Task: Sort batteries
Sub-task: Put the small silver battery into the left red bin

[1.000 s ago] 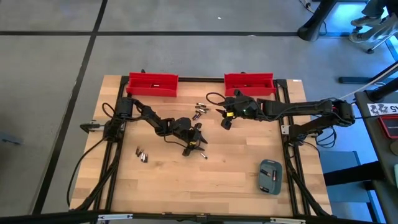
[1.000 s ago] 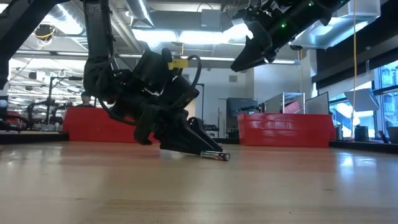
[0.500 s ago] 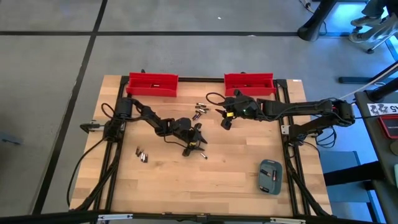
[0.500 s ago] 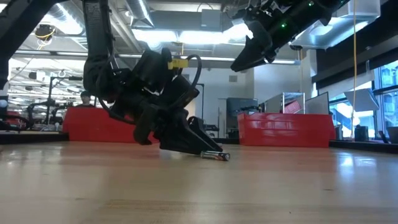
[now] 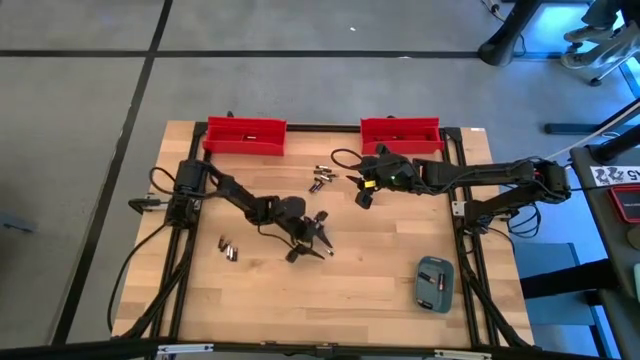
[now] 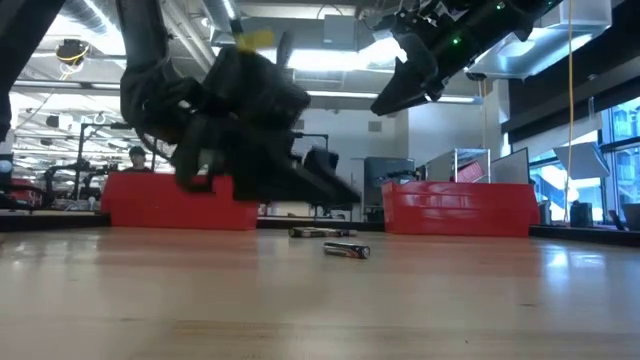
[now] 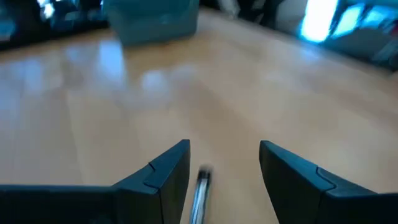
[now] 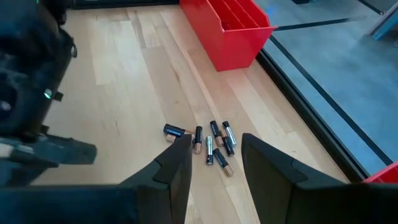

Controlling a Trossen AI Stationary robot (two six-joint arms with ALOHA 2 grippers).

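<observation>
On the pale wooden bench point(image 5: 350, 290), nearest the front edge, a grey-blue rounded rectangular case point(image 5: 434, 283) lay by the right corner, and a few small batteries point(image 5: 230, 248) lay close together toward the left. Near the bench's middle, a single dark cylindrical battery with silvery ends point(image 6: 346, 250) lay flat on the wood; in the low view its long axis ran roughly left to right, and in the left wrist view it pointed straight along the gap between that arm's fingers point(image 7: 163, 174). The left tool point(image 5: 322, 228) hung just above and beside this cell, lifted clear of the wood, its fingers apart and holding nothing. Farther back, a loose cluster of dark batteries point(image 8: 211, 143) lay flat near the centre rear of the bench, most with long axes close to parallel and one point(image 8: 175, 131) lying crosswise beside them. The right tool point(image 5: 364, 198) hovered high to the right of that cluster, its fingers point(image 8: 177, 165) apart with nothing between them. Against the far edge stood a long red plastic bin point(image 5: 245, 134) on the left and a second red plastic bin point(image 5: 400, 133) on the right.
</observation>
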